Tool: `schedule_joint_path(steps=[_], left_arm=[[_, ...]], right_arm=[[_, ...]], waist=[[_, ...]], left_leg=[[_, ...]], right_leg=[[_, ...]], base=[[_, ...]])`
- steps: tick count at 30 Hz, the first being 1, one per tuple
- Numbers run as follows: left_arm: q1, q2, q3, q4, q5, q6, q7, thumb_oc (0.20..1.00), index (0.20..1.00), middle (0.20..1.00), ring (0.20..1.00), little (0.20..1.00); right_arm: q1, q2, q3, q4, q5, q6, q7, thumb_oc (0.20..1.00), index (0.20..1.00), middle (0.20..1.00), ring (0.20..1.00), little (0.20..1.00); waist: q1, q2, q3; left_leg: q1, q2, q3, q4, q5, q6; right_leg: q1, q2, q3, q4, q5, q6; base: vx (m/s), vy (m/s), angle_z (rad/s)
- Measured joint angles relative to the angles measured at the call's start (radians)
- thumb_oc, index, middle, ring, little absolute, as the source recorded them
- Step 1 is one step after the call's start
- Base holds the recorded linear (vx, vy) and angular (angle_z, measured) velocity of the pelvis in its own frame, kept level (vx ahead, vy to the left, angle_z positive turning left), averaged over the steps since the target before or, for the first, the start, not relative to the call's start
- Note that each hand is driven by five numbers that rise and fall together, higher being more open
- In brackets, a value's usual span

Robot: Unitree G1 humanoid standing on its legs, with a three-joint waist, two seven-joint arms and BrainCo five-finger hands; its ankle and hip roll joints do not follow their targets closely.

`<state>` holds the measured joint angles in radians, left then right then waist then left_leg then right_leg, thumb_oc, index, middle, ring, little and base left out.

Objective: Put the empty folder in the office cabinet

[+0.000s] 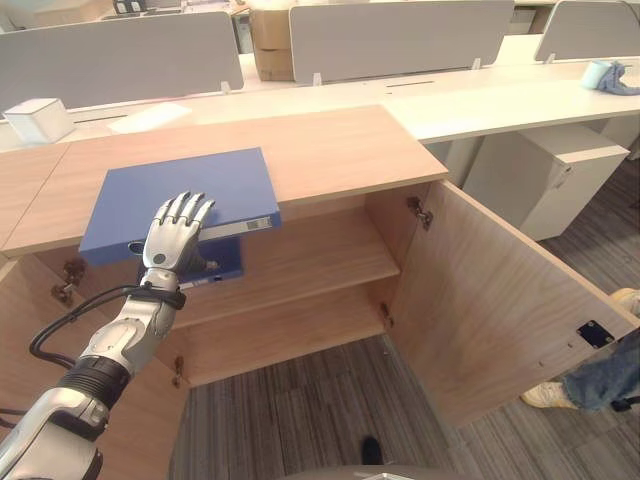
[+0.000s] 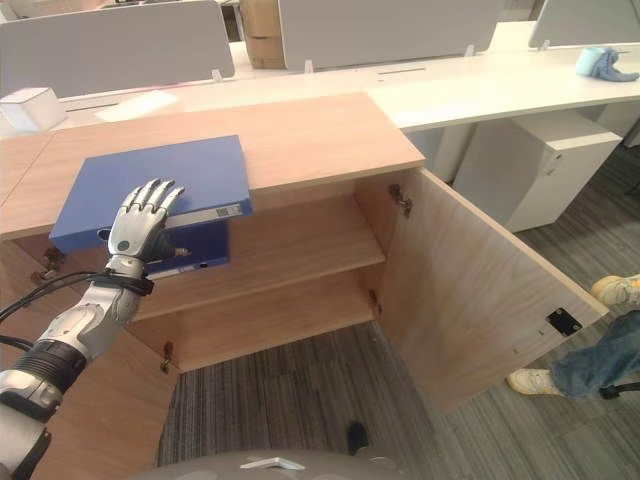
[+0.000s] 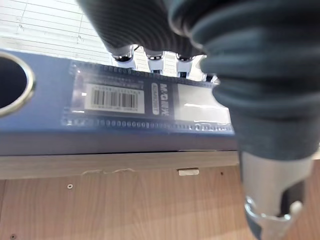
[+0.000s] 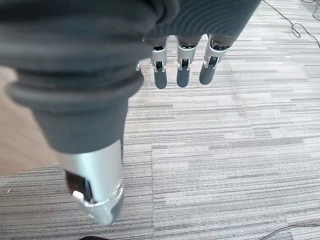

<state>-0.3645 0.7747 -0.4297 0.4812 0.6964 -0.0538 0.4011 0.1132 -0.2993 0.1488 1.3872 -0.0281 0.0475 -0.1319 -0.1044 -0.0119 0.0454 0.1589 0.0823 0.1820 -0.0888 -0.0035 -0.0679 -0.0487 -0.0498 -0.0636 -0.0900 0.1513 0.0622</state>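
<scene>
Floor: grey striped carpet tiles. White desks run behind, fitted with grey divider screens. A white pedestal unit stands under the desk at right. Cardboard boxes sit beyond the screens. A person's shoe rests on the carpet at right.

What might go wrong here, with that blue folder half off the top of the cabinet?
The blue folder overhangs the front edge of the wooden cabinet; the left hand has fingers over its spine, so a weak hold might let it drop to the floor. The open cabinet door stands near a person's shoes.
</scene>
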Motion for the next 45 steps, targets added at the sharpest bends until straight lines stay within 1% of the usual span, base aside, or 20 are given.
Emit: schedule_joint_path(steps=[5,10,15,17,21,22,23,24,25,32,38,40,44,45], left_arm=[[-0.002,0.001,0.0,0.002,0.0,0.0,0.0,1.0,1.0,1.0,1.0,1.0],[-0.058,0.004,-0.012,0.061,0.0,0.001,0.0,1.0,1.0,1.0,1.0,1.0],[-0.076,0.006,-0.014,0.071,0.0,0.001,0.0,1.0,1.0,1.0,1.0,1.0],[-0.101,0.014,-0.044,0.098,0.0,-0.001,0.001,1.0,1.0,1.0,1.0,1.0],[-0.117,0.038,-0.045,0.108,-0.001,0.001,0.001,1.0,1.0,1.0,1.0,1.0],[-0.117,0.038,-0.045,0.108,-0.002,0.001,0.001,0.928,0.928,0.928,0.928,0.928],[-0.117,0.038,-0.045,0.109,-0.002,0.0,0.001,0.507,0.507,0.507,0.507,0.507],[-0.118,0.038,-0.045,0.109,-0.002,0.0,0.002,0.507,0.507,0.507,0.507,0.507],[-0.12,0.038,-0.045,0.109,-0.003,0.0,0.007,0.2,0.2,0.2,0.2,0.2],[-0.204,0.038,-0.043,0.108,-0.002,0.001,0.046,0.2,0.2,0.2,0.2,0.2],[-0.257,0.061,-0.041,0.107,-0.001,0.007,0.052,0.2,0.2,0.2,0.2,0.2],[-0.261,0.074,-0.04,0.106,-0.001,0.007,0.052,0.2,0.2,0.2,0.2,0.2],[-0.259,0.075,-0.032,0.096,-0.005,0.008,0.05,0.2,0.2,0.2,0.2,0.2],[-0.244,0.073,-0.006,0.063,-0.019,0.008,0.042,0.2,0.2,0.2,0.2,0.2]], right_arm=[[0.001,-0.013,-0.002,0.0,0.0,-0.001,0.0,1.0,1.0,1.0,1.0,1.0],[0.0,-0.015,-0.002,0.0,0.001,-0.007,0.0,1.0,1.0,1.0,1.0,1.0],[0.0,-0.015,-0.002,0.0,0.001,-0.007,0.0,1.0,1.0,1.0,1.0,1.0],[0.001,-0.015,-0.002,0.0,0.001,-0.008,0.0,1.0,1.0,1.0,1.0,1.0],[0.001,-0.015,-0.002,-0.001,0.002,-0.013,-0.001,1.0,1.0,1.0,1.0,1.0],[0.002,-0.016,-0.002,-0.001,0.002,-0.019,-0.001,1.0,1.0,1.0,1.0,1.0],[0.002,-0.016,-0.002,-0.001,0.004,-0.02,-0.001,1.0,1.0,1.0,1.0,1.0],[0.002,-0.016,-0.002,-0.002,0.009,-0.021,-0.001,1.0,1.0,1.0,1.0,1.0],[0.002,-0.016,-0.002,-0.002,0.01,-0.021,-0.001,1.0,1.0,1.0,1.0,1.0],[0.002,-0.016,-0.002,-0.003,0.01,-0.026,-0.009,1.0,1.0,1.0,1.0,1.0],[0.002,-0.02,-0.002,-0.012,0.011,-0.029,-0.01,1.0,1.0,1.0,1.0,1.0],[0.001,-0.02,-0.002,-0.017,0.011,-0.03,-0.011,1.0,1.0,1.0,1.0,1.0],[0.0,-0.02,-0.002,-0.029,0.011,-0.038,-0.011,1.0,1.0,1.0,1.0,1.0],[-0.001,-0.02,-0.002,-0.043,0.012,-0.039,-0.011,1.0,1.0,1.0,1.0,1.0]], waist=[[-0.001,0.002,0.008],[-0.003,0.0,0.009],[-0.006,-0.003,0.011],[-0.011,-0.007,0.015],[-0.015,-0.009,0.016],[-0.018,-0.009,0.016],[-0.021,-0.009,0.017],[-0.022,-0.01,0.017],[-0.022,-0.01,0.018],[-0.02,-0.012,0.026],[-0.022,-0.003,0.045],[-0.021,-0.003,0.045],[-0.018,-0.003,0.045],[-0.018,-0.003,0.047]], left_leg=[[-0.001,0.0,0.001,0.0,0.0,0.0],[0.0,0.0,0.001,0.0,0.0,0.0],[-0.004,0.0,0.001,0.0,0.0,0.0],[-0.005,0.0,0.002,0.0,0.0,0.0],[-0.008,0.0,0.006,0.007,0.001,0.0],[-0.007,0.0,0.006,0.007,0.001,0.0],[-0.008,0.0,0.006,0.008,0.001,0.0],[-0.008,0.0,0.006,0.008,0.001,0.0],[-0.008,0.0,0.006,0.007,0.001,0.0],[-0.012,0.0,0.007,0.0,0.001,-0.001],[-0.016,-0.001,0.008,0.001,0.001,-0.001],[-0.021,0.0,0.009,0.009,0.003,-0.003],[-0.016,0.0,0.009,0.01,0.003,-0.003],[-0.01,0.0,0.009,0.01,0.003,-0.003]], right_leg=[[-0.002,0.0,0.001,0.0,0.0,0.001],[-0.003,0.001,0.001,0.0,0.001,0.001],[-0.005,0.0,0.002,0.0,0.001,0.001],[-0.009,0.001,0.002,0.0,0.001,0.001],[-0.018,0.003,0.004,0.0,0.004,0.003],[-0.018,0.003,0.005,0.0,0.004,0.003],[-0.018,0.003,0.005,0.001,0.004,0.003],[-0.018,0.003,0.005,0.001,0.004,0.003],[-0.018,0.003,0.005,0.001,0.004,0.003],[-0.02,0.002,0.005,0.0,0.004,0.003],[-0.028,0.002,0.007,0.001,0.004,0.004],[-0.034,0.004,0.008,0.001,0.007,0.003],[-0.03,0.004,0.007,0.004,0.009,0.0],[-0.023,0.004,0.005,0.004,0.009,0.0]], base=[[0.0,0.0,0.0],[0.0,0.0,0.0],[0.0,0.0,0.0],[0.0,0.0,0.0],[-0.01,-0.004,-0.03],[0.0,0.0,0.0],[0.0,0.0,0.0],[0.0,0.0,0.0],[0.0,0.0,0.0],[-0.03,0.002,0.0],[-0.04,0.003,-0.01],[-0.05,-0.001,-0.03],[-0.03,-0.009,0.0],[-0.05,-0.02,0.03]])
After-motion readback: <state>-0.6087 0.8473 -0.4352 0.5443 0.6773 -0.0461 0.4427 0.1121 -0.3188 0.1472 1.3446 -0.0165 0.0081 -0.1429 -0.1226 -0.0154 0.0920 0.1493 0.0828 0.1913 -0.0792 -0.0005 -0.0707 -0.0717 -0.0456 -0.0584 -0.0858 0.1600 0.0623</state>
